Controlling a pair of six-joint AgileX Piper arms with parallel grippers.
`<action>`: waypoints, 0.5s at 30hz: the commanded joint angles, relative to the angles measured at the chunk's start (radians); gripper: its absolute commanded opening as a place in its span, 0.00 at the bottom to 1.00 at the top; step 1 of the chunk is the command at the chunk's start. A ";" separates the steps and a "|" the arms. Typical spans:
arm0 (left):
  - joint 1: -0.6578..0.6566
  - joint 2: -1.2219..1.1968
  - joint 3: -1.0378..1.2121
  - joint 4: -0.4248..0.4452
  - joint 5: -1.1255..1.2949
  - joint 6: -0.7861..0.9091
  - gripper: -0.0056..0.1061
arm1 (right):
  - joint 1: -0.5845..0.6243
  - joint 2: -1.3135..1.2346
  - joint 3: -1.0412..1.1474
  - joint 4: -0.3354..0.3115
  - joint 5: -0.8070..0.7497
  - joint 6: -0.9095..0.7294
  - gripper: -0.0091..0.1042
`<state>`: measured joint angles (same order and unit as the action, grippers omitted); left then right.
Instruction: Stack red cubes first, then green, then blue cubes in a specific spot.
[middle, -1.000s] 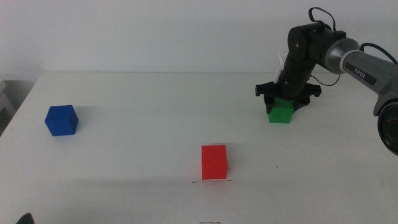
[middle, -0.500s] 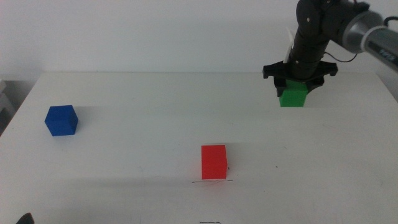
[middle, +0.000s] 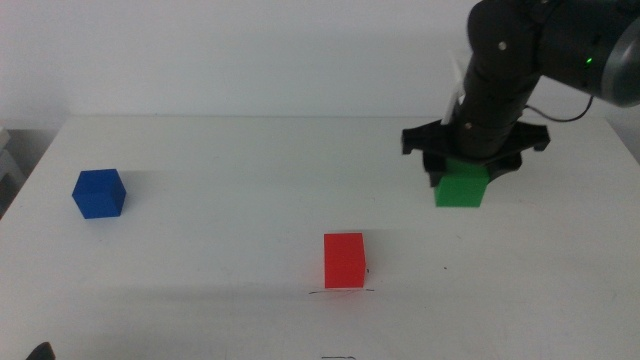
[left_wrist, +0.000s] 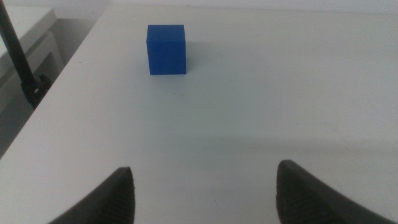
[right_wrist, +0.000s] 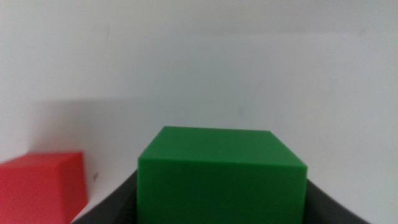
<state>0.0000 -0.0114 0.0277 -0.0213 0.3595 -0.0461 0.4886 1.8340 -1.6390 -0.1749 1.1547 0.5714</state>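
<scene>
Starting at the left edge of the desk (middle: 230, 200), we see the blue cube (middle: 99, 193) sitting flat on the white top, close to that edge and about midway between front and back. Our left gripper (left_wrist: 205, 193) waits low by the front left corner, barely showing in the middle view; its wrist view looks along the desk at the same blue cube, well apart from its two dark jaws, which stand wide with nothing between them. Further right, the red cube (middle: 345, 260) rests near the front edge, around the middle of the desk's width, just behind a thin dark mark on the surface. Further right again, our right gripper (middle: 466, 178) hangs above the desk nearer the right edge, its jaws closed on the green cube (middle: 461, 186), which is lifted clear of the surface. Its wrist view shows the green cube clamped between the jaws, the red cube lying beyond it to one side
</scene>
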 joint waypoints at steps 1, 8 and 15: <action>0.000 -0.026 0.000 -0.005 -0.077 -0.002 0.72 | 0.028 -0.055 -0.022 -0.017 0.003 0.027 0.07; 0.000 -0.026 0.000 -0.005 -0.077 -0.002 0.72 | 0.094 -0.047 -0.023 -0.043 0.000 0.112 0.07; 0.000 -0.026 0.000 -0.005 -0.077 -0.002 0.72 | 0.173 0.024 -0.129 -0.029 0.064 0.155 0.07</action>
<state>0.0000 -0.0114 0.0277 -0.0213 0.3595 -0.0461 0.6443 1.8950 -1.7122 -0.1782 1.2017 0.7184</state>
